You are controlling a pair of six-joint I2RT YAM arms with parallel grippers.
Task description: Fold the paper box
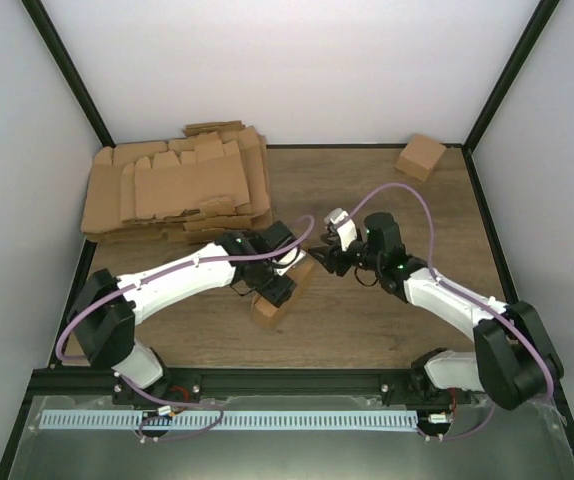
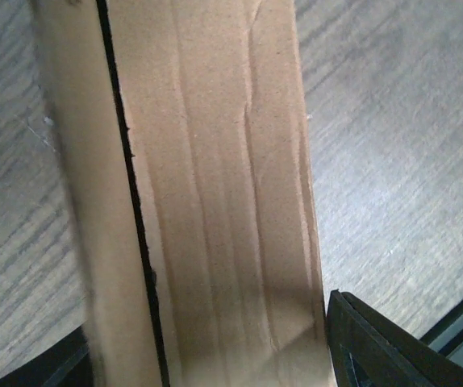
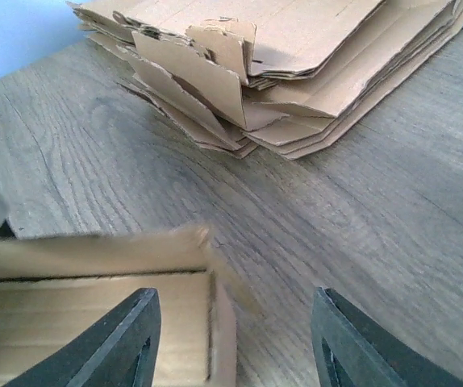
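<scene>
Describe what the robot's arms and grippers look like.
The left arm and right arm have white links, black joints and black bases. A purple cable loops along each. The left gripper and right gripper are black, with dark flat fingers.

The far-left part of the table is taken up by a stack of flat cardboard blanks, its ragged flaps jutting toward the middle, and the far-right corner is occupied by a small folded box. Between them a broad strip of bare wood is left open along the back wall. The middle is crowded: the paper box is hemmed in by the left gripper clamped on it and the spread right gripper just beside it. Open wood is left at the near right.
</scene>
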